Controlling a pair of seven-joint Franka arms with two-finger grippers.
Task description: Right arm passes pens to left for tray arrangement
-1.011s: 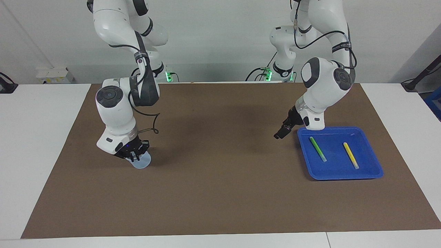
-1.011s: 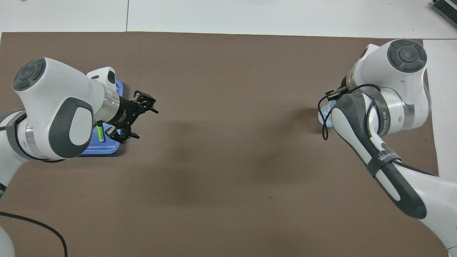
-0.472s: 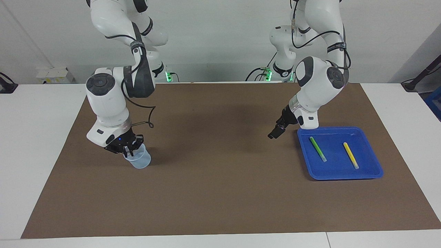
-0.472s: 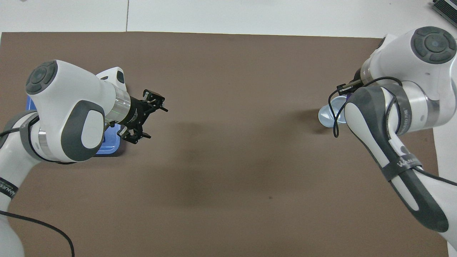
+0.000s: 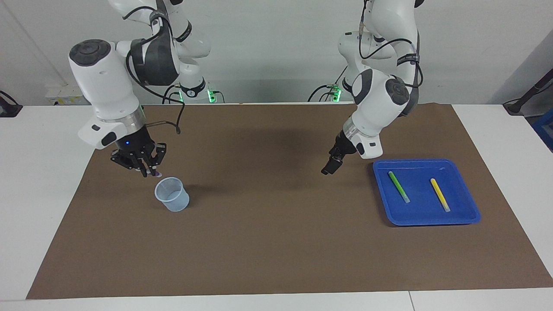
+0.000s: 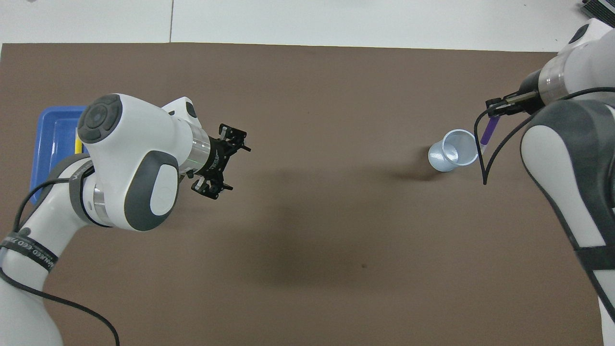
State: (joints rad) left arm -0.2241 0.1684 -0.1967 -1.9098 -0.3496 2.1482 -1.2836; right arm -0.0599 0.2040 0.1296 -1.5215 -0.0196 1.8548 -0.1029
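Two pens, the green pen (image 5: 398, 186) and the yellow pen (image 5: 440, 194), are already lying in the blue tray (image 5: 468, 218), and the right gripper (image 5: 146, 172) is holding the purple pen (image 6: 490, 130) pinched in its closed fingers, hanging above the clear cup (image 5: 172, 200). The pen's long axis is slanting down toward the cup. The left gripper (image 5: 329, 166), fingers wide open, is hovering over the brown mat (image 5: 276, 242) on the white worktop (image 5: 47, 142) beside the tray, well apart from the pen

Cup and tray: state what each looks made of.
Cup: thin clear plastic, it seems; the brown mat shows faintly through its wall. Tray: likely moulded blue plastic, smooth and slightly glossy, with rounded corners and a raised rim.
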